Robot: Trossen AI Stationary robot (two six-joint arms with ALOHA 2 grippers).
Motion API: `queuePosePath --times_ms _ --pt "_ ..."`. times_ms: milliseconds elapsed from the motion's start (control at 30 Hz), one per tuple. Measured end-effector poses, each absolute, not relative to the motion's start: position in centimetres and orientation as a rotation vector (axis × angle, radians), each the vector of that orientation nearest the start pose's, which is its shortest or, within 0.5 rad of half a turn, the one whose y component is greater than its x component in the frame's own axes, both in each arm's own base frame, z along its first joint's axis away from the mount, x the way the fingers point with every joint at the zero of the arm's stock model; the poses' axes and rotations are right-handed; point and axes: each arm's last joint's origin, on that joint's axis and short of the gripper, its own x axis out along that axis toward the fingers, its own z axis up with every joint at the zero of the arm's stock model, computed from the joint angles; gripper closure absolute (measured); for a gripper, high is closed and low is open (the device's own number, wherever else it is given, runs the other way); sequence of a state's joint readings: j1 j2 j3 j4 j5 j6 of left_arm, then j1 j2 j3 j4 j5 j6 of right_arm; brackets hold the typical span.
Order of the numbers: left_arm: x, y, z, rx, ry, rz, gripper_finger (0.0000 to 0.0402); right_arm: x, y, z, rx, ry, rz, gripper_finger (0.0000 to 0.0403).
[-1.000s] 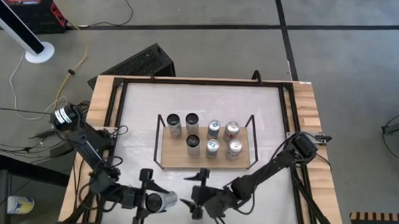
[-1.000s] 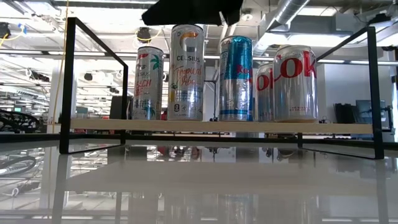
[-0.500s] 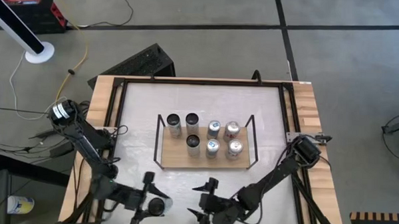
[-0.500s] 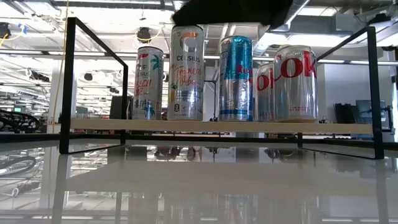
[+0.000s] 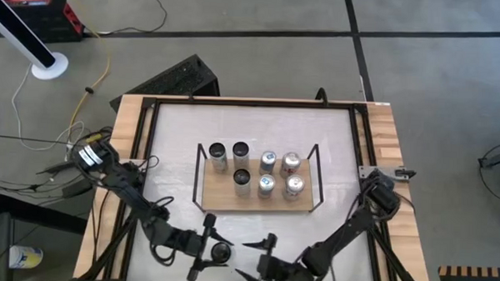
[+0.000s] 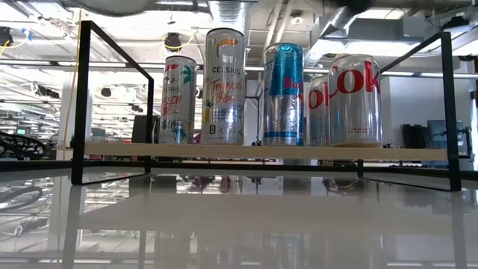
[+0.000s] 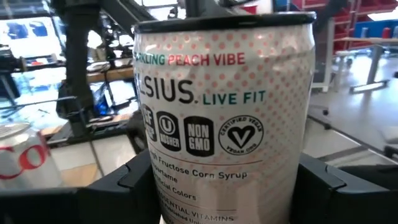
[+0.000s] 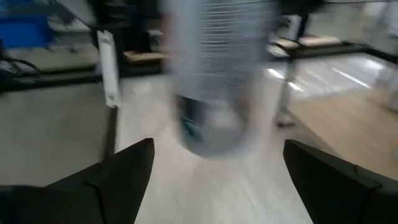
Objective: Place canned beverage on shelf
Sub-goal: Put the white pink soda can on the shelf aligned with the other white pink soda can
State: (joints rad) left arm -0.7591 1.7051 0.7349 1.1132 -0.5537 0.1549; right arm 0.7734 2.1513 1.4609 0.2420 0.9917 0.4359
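1. Gripping a Celsius can labelled "Peach Vibe", the left gripper sits in front of the shelf's front left corner, near the table's front edge; its fingers press both sides of the can, which shows from above as a dark round top.
2. On the shelf's wooden board stand seven cans: at its left end two tall ones in the back row and one in the front row, among them a "Peach" can and a Celsius "Tropical Vibe" can.
3. A blue-and-silver can stands right of those on the board.
4. Two red-lettered Coke cans fill the shelf's right part, front and back.
5. The right gripper hovers in front of the shelf's middle, just right of the left gripper, its fingers spread wide and holding nothing; a blurred can shows beyond them.
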Motion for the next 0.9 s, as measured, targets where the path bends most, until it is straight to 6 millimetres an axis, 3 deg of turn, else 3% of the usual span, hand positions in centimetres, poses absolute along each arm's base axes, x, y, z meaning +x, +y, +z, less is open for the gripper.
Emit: queuePosePath --times_ms 167,333,500,900 --pt "26.2 -21.2 20.8 0.032 -0.126 -0.204 0.0175 36.7 31.1 16.5 0.028 0.127 -0.266 0.0023" --pt "26.2 -21.2 20.7 0.020 -0.118 -0.245 0.0175 37.1 30.5 16.7 -0.040 0.101 -0.360 0.0023" --pt "26.3 -21.1 20.6 0.037 -0.113 -0.218 0.0175 38.4 29.6 16.9 0.010 0.105 -0.227 0.0023" --pt "26.4 -21.0 20.3 0.033 -0.094 -0.197 0.0175 39.6 28.1 16.8 0.021 0.111 -0.243 0.0035"
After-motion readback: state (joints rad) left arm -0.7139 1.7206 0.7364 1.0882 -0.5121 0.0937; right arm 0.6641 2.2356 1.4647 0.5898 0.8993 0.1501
